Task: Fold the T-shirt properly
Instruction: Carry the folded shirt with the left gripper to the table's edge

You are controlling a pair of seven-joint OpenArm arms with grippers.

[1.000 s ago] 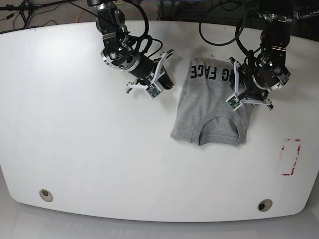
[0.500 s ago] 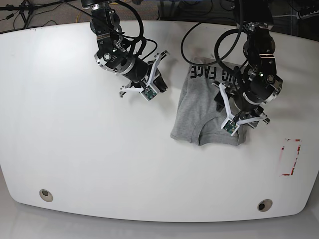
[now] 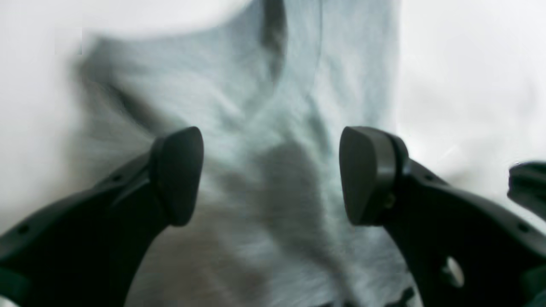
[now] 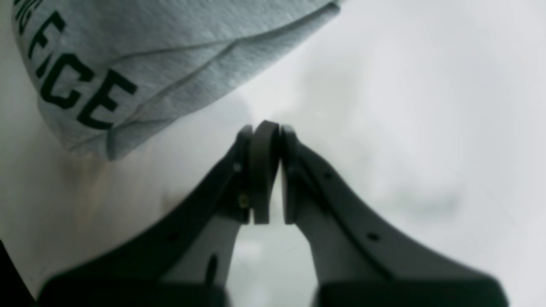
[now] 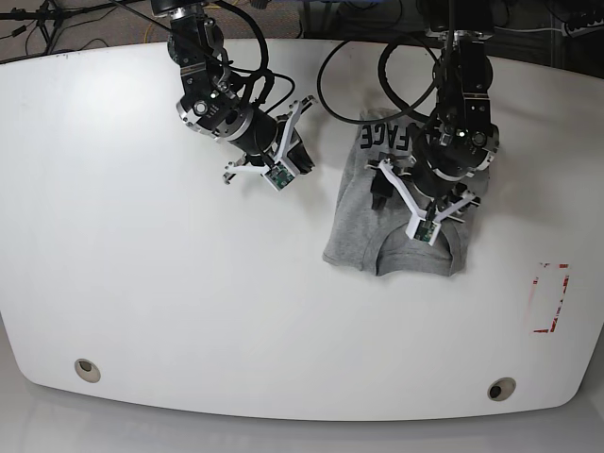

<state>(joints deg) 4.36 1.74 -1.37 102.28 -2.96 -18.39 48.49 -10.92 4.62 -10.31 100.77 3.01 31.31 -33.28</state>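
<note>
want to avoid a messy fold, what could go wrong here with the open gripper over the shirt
The left gripper hangs open over the already folded T-shirt; closing here could pinch several layers together and drag the fold apart. The wrist view shows creases between the fingers, which pressing may set in. The right gripper is shut beside the shirt's edge over the table and pins nothing, so the cloth could slide.

I am wearing black curved fingers with rounded matte pads, white brackets, and black looping cables.
</note>
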